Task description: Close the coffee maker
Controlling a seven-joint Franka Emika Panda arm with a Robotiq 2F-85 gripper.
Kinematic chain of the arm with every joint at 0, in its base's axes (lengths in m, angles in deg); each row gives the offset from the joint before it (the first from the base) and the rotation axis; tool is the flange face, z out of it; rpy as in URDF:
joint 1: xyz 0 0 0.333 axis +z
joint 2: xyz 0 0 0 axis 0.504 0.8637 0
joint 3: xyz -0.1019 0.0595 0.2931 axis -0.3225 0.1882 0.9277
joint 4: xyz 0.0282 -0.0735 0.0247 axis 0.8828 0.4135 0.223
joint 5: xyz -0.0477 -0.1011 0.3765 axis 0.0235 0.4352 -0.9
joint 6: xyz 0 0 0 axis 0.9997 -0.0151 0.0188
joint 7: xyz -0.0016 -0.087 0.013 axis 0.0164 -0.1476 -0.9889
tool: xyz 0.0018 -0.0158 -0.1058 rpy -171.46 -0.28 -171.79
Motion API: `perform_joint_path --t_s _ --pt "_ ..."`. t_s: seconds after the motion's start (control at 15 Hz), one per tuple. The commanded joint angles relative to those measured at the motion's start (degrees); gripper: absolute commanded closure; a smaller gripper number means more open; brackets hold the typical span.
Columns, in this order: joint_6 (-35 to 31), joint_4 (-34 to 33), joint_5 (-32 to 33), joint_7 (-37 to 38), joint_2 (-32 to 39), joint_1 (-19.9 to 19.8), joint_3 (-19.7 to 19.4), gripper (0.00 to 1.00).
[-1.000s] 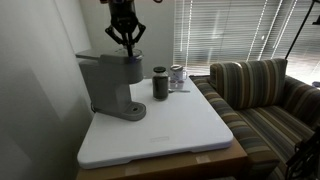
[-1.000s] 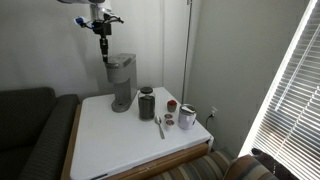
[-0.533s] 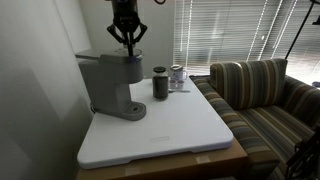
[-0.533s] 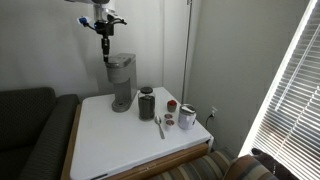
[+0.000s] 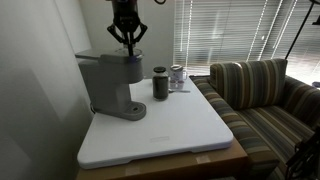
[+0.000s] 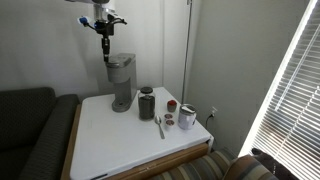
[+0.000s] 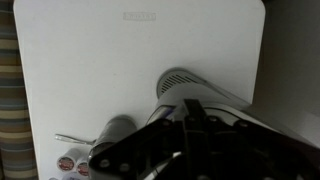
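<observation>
While the gripper (image 5: 127, 45) hangs just above the head of the coffee maker (image 5: 108, 84), its jaws are pressed together and hold nothing. The coffee maker stands upright on the white bench (image 5: 170, 130), directly under the gripper, and its top lid appears to lie flat. A dark jar (image 5: 160, 83) stands just beside the coffee maker, not touching it.
</observation>
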Motion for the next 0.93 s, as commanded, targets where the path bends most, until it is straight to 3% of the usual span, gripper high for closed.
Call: perform_joint_path --t_s 0.0,0.47,0.87 --pt "-1.57 1.15 -0.06 -10.26 0.39 -1.36 1.08 1.00" --pt "-0.25 1.24 -0.64 -23.84 -0.50 -2.57 1.43 1.00" --pt "0.21 1.22 -0.32 -27.20 -0.96 -2.91 1.13 1.00"
